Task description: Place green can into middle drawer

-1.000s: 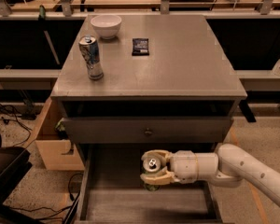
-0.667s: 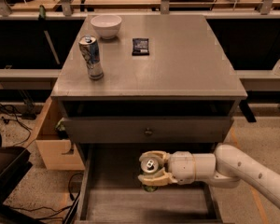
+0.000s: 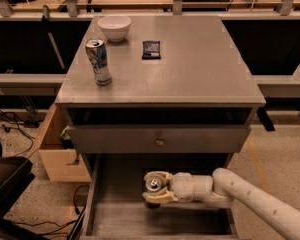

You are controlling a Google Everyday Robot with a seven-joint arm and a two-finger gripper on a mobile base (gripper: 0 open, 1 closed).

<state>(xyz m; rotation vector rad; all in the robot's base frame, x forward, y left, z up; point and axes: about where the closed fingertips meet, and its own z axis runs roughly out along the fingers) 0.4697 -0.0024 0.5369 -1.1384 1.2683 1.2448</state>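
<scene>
My gripper (image 3: 155, 187) reaches in from the right, over the open middle drawer (image 3: 117, 219), a wide grey box pulled out below the cabinet. It is shut on the green can (image 3: 153, 184); I see the can's silver top with pull tab between the cream fingers. The can hangs a little above the drawer's bare floor, near its middle. Most of the can's body is hidden by the fingers.
The drawer with a small round knob (image 3: 159, 142) sits closed above. On the cabinet top stand a tall blue-and-silver can (image 3: 98, 61), a white bowl (image 3: 114, 27) and a dark packet (image 3: 151, 49). A wooden box (image 3: 57, 156) stands on the floor at left.
My gripper with the green can has shifted slightly left over the drawer. Nothing on the cabinet top has moved.
</scene>
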